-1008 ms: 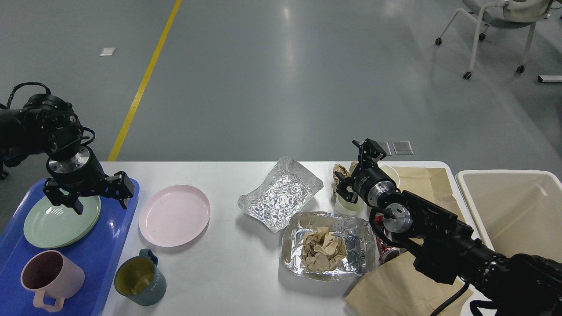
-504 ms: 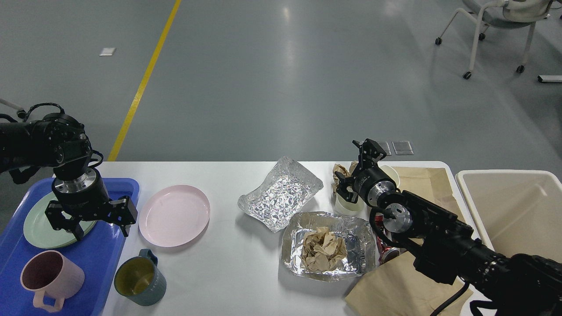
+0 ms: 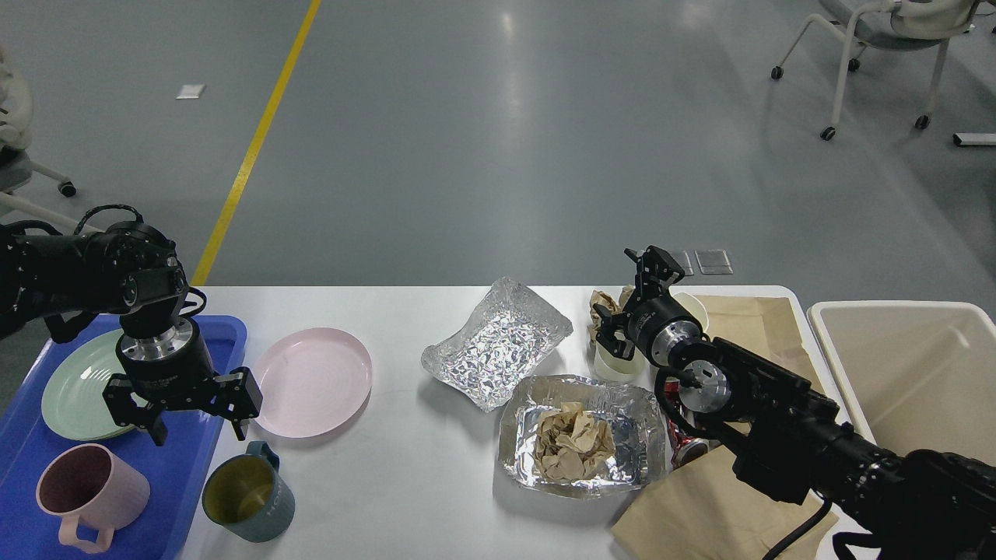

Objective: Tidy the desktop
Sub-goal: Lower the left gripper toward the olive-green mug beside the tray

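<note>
Our left arm drops from the green plate toward the grey mug; the right arm waits.

Head view: our left gripper (image 3: 194, 408), fingers spread and empty, has slid nearer and rightward off the green plate (image 3: 82, 385) on the blue tray (image 3: 27, 455), now above the tray's right edge, just behind and left of the grey mug (image 3: 247, 492) on the desktop (image 3: 405, 474). We judge the mug is next for the tray. Our right gripper (image 3: 626, 303) has not moved, open over the paper cup (image 3: 615, 364) at far right.
</note>
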Robot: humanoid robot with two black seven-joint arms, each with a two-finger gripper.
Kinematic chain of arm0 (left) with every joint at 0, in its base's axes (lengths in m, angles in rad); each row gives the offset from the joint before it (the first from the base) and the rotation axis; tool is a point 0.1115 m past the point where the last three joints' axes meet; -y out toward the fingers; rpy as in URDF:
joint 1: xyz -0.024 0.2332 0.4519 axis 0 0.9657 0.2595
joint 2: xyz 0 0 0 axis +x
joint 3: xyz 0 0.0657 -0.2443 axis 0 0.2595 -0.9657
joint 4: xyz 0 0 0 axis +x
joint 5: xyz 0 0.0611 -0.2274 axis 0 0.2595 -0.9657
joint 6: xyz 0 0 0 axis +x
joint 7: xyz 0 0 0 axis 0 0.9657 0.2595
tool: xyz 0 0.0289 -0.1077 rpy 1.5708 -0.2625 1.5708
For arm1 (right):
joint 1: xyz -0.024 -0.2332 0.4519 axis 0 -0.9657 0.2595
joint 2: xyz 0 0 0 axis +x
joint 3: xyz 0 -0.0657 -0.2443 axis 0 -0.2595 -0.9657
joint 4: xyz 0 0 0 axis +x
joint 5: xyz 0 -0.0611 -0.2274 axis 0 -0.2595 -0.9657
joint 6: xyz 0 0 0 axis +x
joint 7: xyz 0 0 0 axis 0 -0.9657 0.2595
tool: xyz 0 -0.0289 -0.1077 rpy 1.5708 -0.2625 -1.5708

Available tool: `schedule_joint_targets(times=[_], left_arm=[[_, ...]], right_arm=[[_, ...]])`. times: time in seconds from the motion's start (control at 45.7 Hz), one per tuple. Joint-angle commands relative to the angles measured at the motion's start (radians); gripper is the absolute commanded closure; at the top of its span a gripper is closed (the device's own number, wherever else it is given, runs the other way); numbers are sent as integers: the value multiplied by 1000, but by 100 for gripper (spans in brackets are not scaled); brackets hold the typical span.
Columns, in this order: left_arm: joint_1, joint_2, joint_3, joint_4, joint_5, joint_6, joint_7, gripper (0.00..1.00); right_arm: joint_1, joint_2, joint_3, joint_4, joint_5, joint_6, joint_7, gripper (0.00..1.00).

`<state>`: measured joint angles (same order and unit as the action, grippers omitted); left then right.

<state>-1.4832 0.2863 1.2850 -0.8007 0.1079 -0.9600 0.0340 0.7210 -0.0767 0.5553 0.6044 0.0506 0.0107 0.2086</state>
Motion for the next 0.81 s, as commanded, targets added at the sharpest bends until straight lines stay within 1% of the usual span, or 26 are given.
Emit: schedule_joint_targets(times=[0.0, 0.307, 0.789], left_arm=[[34, -38, -32, 0, 1, 0, 0, 4], [35, -44, -30, -14, 1, 0, 17, 4], [35, -30, -27, -17, 1, 0, 15, 3]], right_arm=[[0, 0, 0, 0, 0, 0, 0, 0], [0, 0, 0, 0, 0, 0, 0, 0], [0, 0, 0, 0, 0, 0, 0, 0]])
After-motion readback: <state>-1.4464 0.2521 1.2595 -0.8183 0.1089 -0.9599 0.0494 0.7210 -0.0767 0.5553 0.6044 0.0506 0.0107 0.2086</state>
